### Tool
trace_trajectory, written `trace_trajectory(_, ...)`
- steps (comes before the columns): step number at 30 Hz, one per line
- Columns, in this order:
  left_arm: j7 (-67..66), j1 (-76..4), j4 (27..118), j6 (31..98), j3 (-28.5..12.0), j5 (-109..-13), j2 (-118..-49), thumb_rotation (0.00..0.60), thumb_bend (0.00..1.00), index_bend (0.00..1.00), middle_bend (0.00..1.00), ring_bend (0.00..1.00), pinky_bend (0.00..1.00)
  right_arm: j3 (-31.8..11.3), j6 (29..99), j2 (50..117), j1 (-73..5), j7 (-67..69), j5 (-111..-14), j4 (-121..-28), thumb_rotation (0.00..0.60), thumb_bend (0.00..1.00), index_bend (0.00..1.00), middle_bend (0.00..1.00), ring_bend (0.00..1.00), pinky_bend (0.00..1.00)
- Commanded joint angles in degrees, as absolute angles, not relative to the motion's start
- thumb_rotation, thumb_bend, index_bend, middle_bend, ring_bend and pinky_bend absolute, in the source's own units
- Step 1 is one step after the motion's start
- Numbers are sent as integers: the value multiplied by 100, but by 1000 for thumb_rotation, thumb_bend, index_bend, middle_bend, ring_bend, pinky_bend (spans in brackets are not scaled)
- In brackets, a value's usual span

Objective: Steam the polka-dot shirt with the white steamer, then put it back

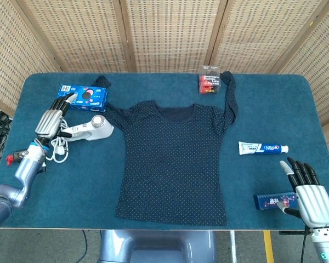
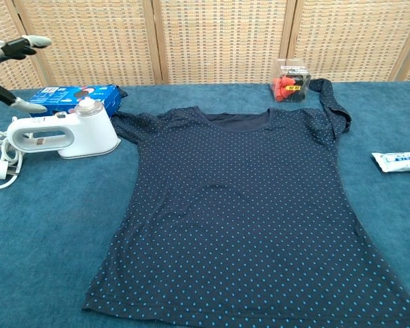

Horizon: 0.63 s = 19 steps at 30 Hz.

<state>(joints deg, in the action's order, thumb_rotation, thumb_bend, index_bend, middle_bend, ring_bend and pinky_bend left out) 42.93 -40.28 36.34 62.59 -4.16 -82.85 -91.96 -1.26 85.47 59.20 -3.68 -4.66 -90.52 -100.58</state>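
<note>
Your left robot hand [image 1: 52, 117] hovers at the left of the head view with fingers spread, holding nothing. The white steamer [image 1: 89, 129] sits on the table [image 1: 170, 230] just to its right and apart from it, beside the polka-dot shirt [image 1: 172, 161] lying flat mid-frame. Your right robot hand [image 1: 307, 192] rests at the lower right, fingers spread, just beside a blue box [image 1: 271, 201].

Our head view looks steeply down from 6 o'clock; our chest view sits lower and nearer, sharing the shirt [image 1: 173, 159] toward 12 o'clock.
</note>
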Motion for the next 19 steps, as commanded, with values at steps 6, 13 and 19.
trace_trajectory(6, 1824, -2708, 7188, 7751, -337, -7994, -7368, 600, 0, 0, 0, 0, 0, -130, 8644, 5858, -326, -270, -9089, -10011, 600, 0, 67, 0, 0, 0)
trace_trajectory(13, 94, -1787, 9143, 8567, 11, -7720, -6675, 600, 0, 0, 0, 0, 0, -195, 8652, 5880, -324, -246, -8969, -9906, 600, 0, 67, 0, 0, 0)
trace_trajectory(19, -448, -1315, 9796, 9144, 169, -7784, -6545, 600, 0, 0, 0, 0, 0, -212, 8718, 5857, -298, -211, -8974, -9900, 600, 0, 67, 0, 0, 0)
